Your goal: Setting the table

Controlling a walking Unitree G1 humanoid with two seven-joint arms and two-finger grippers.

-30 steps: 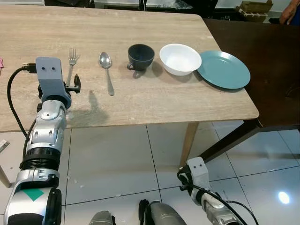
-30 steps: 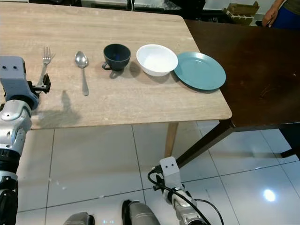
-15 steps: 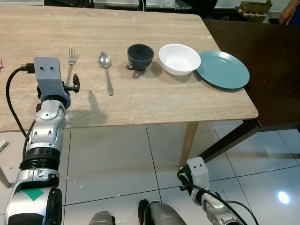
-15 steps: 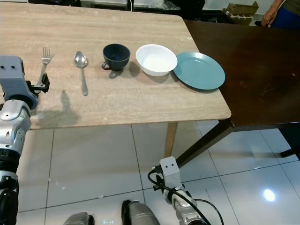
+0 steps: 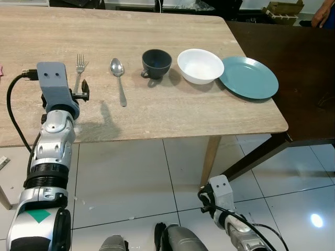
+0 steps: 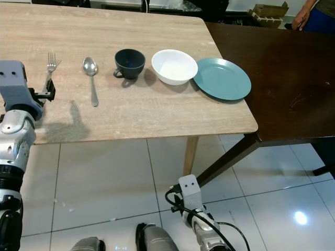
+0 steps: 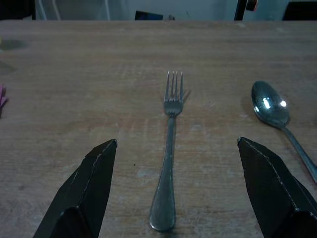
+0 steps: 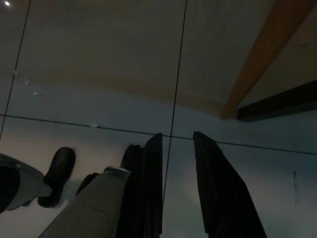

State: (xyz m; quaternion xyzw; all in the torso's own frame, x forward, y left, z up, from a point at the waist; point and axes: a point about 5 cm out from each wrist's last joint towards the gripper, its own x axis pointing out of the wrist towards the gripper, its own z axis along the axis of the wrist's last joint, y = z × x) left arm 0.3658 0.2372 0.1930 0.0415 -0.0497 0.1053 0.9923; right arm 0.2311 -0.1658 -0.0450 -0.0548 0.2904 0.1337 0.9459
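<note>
A fork (image 5: 79,67) lies on the light wooden table (image 5: 172,112) at the left. To its right stand a spoon (image 5: 119,78), a dark cup (image 5: 156,63), a white bowl (image 5: 200,65) and a teal plate (image 5: 248,77), all in a row. My left gripper (image 5: 79,95) hovers at the fork's handle end and is open. In the left wrist view its fingers (image 7: 84,198) straddle the fork (image 7: 168,153) without touching it. My right gripper (image 8: 177,135) hangs idle by the floor, its fingers a narrow gap apart.
A dark brown table (image 5: 293,63) adjoins the wooden one on the right. A person's hand (image 5: 320,14) shows at its far corner. The table's near edge is just behind my left wrist. Tiled floor (image 5: 136,178) lies below.
Almost nothing differs; the view has shifted a touch and my left gripper stays at the fork's handle.
</note>
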